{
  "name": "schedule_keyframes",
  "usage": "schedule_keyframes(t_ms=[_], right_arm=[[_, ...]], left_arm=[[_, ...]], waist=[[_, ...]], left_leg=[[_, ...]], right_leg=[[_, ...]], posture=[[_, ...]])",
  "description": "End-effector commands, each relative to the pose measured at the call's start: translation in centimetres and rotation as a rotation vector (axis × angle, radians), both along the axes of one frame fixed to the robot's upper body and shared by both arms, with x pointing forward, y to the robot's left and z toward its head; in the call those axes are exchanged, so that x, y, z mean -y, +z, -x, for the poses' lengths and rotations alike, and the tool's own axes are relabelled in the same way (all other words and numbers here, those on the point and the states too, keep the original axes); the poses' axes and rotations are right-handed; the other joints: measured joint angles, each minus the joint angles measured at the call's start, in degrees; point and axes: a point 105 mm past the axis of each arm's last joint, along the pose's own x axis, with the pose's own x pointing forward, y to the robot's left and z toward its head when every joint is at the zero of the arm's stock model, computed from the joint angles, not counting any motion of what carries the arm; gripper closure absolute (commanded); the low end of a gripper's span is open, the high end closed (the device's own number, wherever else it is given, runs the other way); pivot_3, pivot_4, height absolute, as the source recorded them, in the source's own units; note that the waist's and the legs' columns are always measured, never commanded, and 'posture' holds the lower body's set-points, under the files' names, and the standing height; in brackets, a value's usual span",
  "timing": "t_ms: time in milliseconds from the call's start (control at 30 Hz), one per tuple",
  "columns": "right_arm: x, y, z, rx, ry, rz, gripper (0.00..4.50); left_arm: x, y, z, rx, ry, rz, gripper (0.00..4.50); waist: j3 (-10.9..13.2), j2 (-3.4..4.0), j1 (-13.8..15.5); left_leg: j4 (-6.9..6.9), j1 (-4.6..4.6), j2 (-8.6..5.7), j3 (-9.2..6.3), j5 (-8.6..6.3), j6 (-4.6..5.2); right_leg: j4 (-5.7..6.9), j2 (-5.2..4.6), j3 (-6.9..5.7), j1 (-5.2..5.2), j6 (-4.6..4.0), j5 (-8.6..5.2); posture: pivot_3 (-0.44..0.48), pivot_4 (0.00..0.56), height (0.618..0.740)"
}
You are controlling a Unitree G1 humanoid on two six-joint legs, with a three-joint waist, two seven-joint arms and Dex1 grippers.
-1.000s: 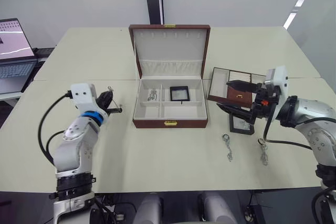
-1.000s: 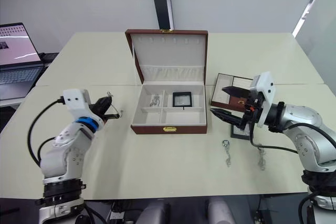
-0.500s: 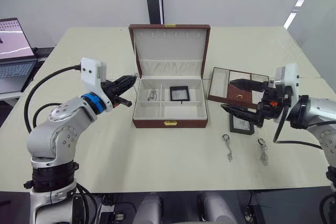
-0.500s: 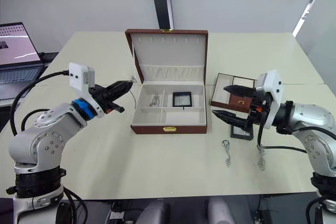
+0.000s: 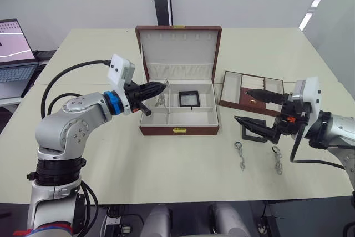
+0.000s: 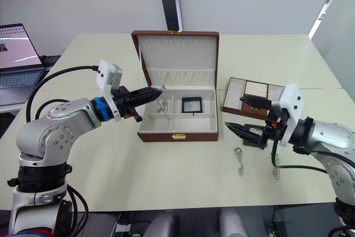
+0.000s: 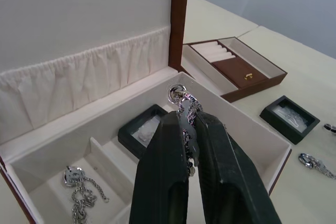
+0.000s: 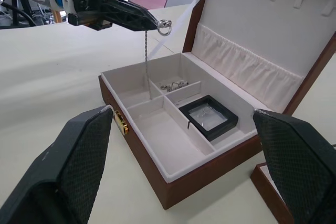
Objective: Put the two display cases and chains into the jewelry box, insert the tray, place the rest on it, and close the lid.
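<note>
Now your left hand (image 5: 164, 86), left of centre in the head view, pinches a chain (image 8: 145, 56) by its ring end, its fingers pressed together on it, and the chain dangles over the rear-left compartment of the jewelry box (image 5: 179, 130). At the right edge of the frame, your right hand (image 5: 259, 109) is spread wide and empty above a display case (image 5: 259, 132) on the counter (image 5: 166, 165), just in front of the tray (image 5: 249, 88).

Risk, as it looks: the hanging chain could swing and drape over a divider or the box's side wall if you let go while it is off centre.

Count four chains: one pinched, one (image 7: 79, 192) lying in the rear-left compartment, two on the counter (image 5: 240, 154) (image 5: 277, 159) at lower right. Two display cases: one (image 5: 189, 99) in the box's rear-right compartment, one outside. One tray, not yet inserted; one lid (image 5: 178, 43), standing open.
</note>
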Motion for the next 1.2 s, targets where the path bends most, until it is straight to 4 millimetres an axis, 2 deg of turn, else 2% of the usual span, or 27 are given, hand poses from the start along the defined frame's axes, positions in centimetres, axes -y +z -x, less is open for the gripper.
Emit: schedule_keyframes(t_ms=[33, 467, 1200], right_arm=[[-0.1, 1.0, 0.7, 0.047, 0.004, -0.016, 0.00], [0.0, 0.7, 0.7, 0.039, 0.001, -0.017, 0.00], [-0.1, 0.2, 1.2, 0.014, 0.039, 0.004, 0.00]], left_arm=[[-0.4, -0.1, 0.2, 0.014, -0.016, -0.022, 4.42], [-2.3, -4.3, 1.2, -0.090, -0.010, -0.092, 4.42], [-2.4, -4.8, 0.9, -0.084, 0.007, -0.083, 4.42]], waist=[[0.0, 0.00, 0.0], [0.0, 0.01, 0.0], [0.0, 0.01, 0.1]], left_leg=[[0.00, 0.01, 0.01, -0.01, 0.00, 0.00], [-0.01, 0.01, 0.02, 0.00, 0.00, 0.01], [0.00, 0.00, 0.00, -0.01, -0.01, 0.01]], right_leg=[[0.00, 0.00, -0.01, 0.00, 0.00, 0.00], [-0.01, 0.00, 0.00, 0.00, 0.00, 0.00], [0.00, -0.02, -0.01, 0.00, 0.00, 0.00]], posture=[[0.000, 0.150, 0.740], [0.000, 0.150, 0.740], [0.000, 0.150, 0.740]])
